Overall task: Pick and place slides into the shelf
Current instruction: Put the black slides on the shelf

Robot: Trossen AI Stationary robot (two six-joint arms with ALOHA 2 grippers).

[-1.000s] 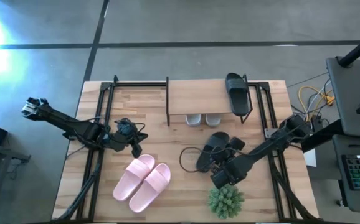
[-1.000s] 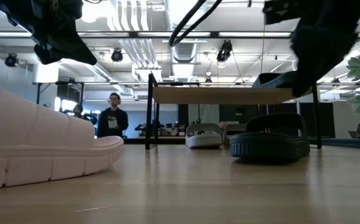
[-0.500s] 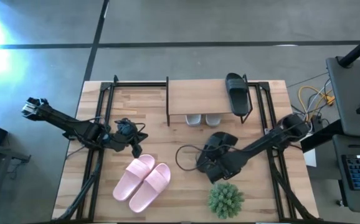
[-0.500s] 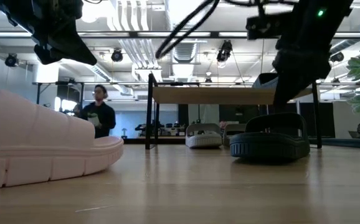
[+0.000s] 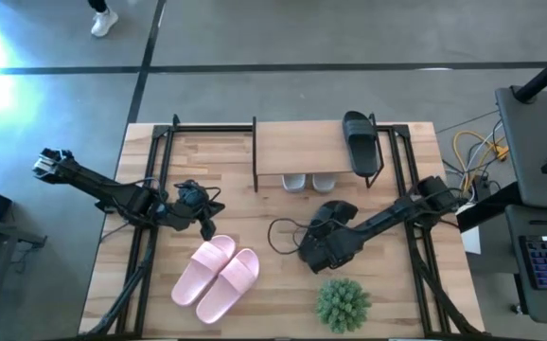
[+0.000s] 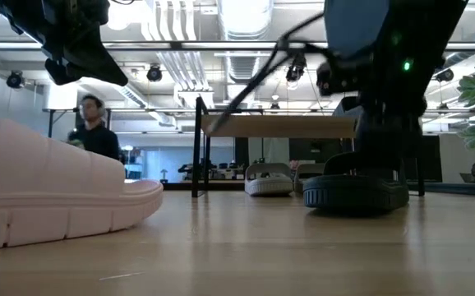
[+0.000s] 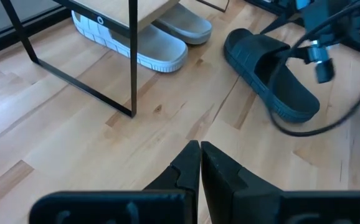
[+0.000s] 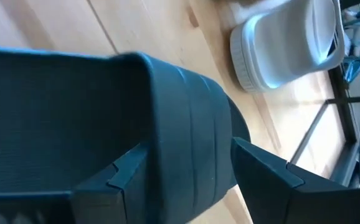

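The light wooden plank shelf on a thin black frame (image 5: 304,150) carries one black slide (image 5: 359,140) on top, with the grey-white pair (image 5: 308,182) beneath. The pale pink pair (image 5: 217,277) lies in front. The right gripper (image 5: 316,248), fingers half open, straddles the second black slide (image 5: 333,215). The left gripper (image 5: 205,227) hangs closed and empty.

Left tool (image 7: 200,148) closed and hovering, right tool (image 5: 319,248) half open, lowered

Overhead, table-level and two wrist views
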